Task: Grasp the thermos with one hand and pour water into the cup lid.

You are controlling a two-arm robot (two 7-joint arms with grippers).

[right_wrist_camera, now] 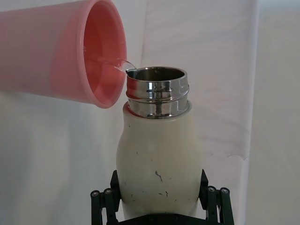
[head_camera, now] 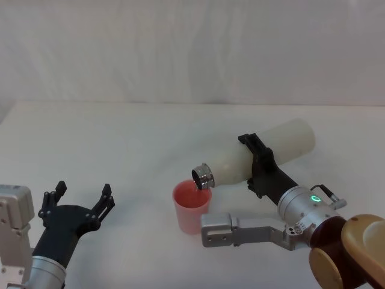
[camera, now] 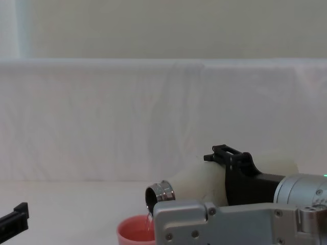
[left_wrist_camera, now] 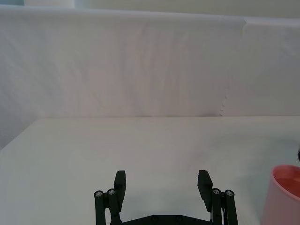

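The cream-white thermos is tipped nearly flat above the table, its steel neck angled down over the rim of the pink cup lid. My right gripper is shut on the thermos body, one jaw on each side. In the right wrist view a thin stream of water runs from the thermos into the cup lid. The chest view shows the thermos above the cup lid. My left gripper rests open at the near left, apart from both; the cup lid shows beside it.
The white table stretches back to a white cloth backdrop. A silver link of my right arm lies low just in front of the cup lid.
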